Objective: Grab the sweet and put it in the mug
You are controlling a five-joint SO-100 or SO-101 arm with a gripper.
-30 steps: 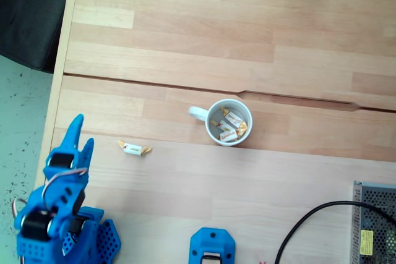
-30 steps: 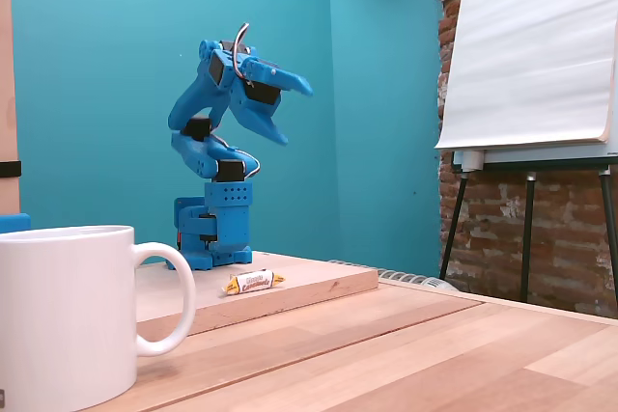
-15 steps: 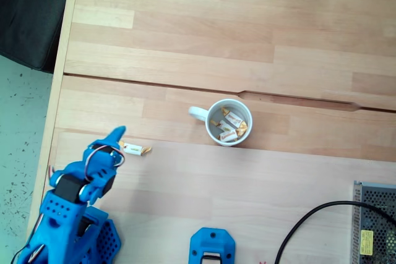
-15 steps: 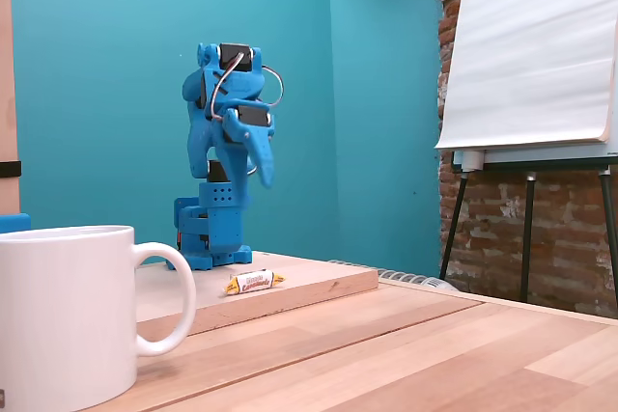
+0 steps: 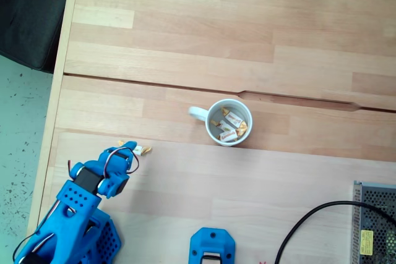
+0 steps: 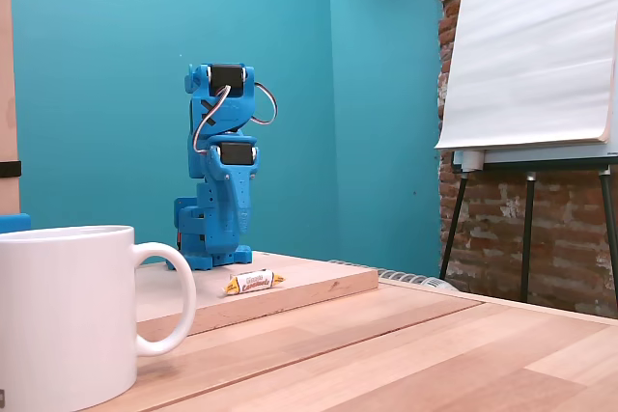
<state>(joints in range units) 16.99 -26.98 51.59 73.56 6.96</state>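
One sweet [image 5: 143, 149] lies on the wooden table left of the mug, its cream wrapper and orange ends partly under the blue gripper [image 5: 127, 148]. The side fixed view shows the same sweet [image 6: 254, 283] on the raised board. There the gripper [image 6: 235, 252] points straight down, a little above the board and just left of the sweet. Its jaws seem about half open, with nothing between them. The white mug [image 5: 212, 133], handle to the left, holds several alike sweets [image 5: 229, 126]. The mug [image 6: 68, 320] fills the near left of the side view.
A grey metal box [image 5: 374, 224] with a black cable [image 5: 309, 221] sits at the lower right, and a blue part [image 5: 211, 246] at the bottom edge. A seam [image 5: 247, 96] runs across the table. The table's left edge [image 5: 54, 109] borders the floor. An easel [image 6: 531, 55] stands behind.
The arm has swung from the table's left edge toward the sweet and tipped down. The gripper, raised and half open a second ago, now points down over the sweet's left end.
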